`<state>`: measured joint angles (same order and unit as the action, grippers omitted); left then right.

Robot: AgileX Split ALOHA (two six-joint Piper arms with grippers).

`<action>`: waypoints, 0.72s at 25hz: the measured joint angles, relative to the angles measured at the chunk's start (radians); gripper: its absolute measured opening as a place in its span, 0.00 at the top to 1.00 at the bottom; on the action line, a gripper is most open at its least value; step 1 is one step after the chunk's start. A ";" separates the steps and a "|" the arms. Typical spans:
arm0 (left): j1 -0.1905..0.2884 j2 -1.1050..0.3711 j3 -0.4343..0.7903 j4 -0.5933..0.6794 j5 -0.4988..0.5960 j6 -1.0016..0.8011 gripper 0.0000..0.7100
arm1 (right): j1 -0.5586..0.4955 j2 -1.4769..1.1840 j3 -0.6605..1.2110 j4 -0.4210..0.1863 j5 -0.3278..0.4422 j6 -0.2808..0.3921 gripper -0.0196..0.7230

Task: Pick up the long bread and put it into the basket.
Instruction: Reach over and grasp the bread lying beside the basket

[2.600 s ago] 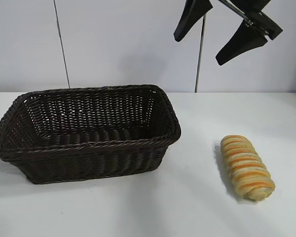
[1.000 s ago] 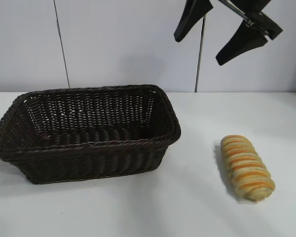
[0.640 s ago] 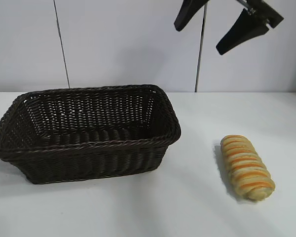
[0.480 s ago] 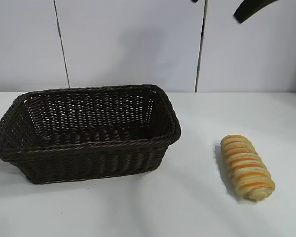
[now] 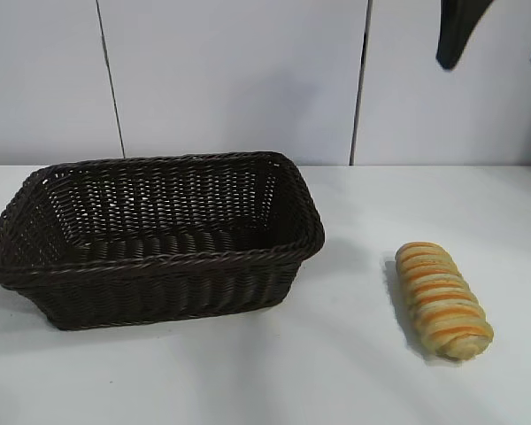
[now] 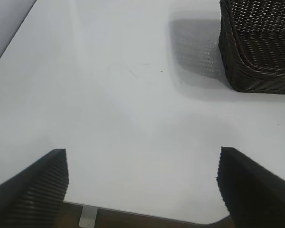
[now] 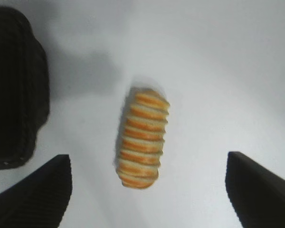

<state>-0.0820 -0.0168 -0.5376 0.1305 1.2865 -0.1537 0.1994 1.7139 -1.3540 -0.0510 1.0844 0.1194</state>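
- The long bread [image 5: 442, 301] lies on the white surface [image 5: 354, 372], well apart from the basket [image 5: 155, 235], on its right.
- The right claw [image 7: 147, 190] hangs high above the bread, spread wide, holding nothing.
- The left claw [image 6: 142, 190] sits gaping and empty beside the basket's other end.
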 joint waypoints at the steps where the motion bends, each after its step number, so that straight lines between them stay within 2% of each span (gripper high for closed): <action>1: 0.000 0.000 0.000 0.000 0.000 0.000 0.13 | 0.000 0.011 0.017 -0.001 -0.020 0.008 0.15; 5: 0.000 0.000 0.000 0.000 0.000 0.000 0.13 | 0.000 0.056 0.056 0.003 -0.106 0.027 0.15; 9: 0.000 0.000 0.000 0.000 0.000 0.000 0.13 | 0.000 0.122 0.068 0.012 -0.127 0.034 0.15; 15: 0.000 0.000 0.000 0.000 0.000 0.000 0.13 | 0.000 0.212 0.068 0.062 -0.189 0.036 0.15; 18: 0.000 0.000 0.000 0.000 0.000 0.000 0.13 | 0.000 0.245 0.068 0.061 -0.210 0.037 0.15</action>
<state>-0.0820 -0.0168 -0.5376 0.1305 1.2865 -0.1537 0.1994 1.9592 -1.2860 0.0104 0.8746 0.1560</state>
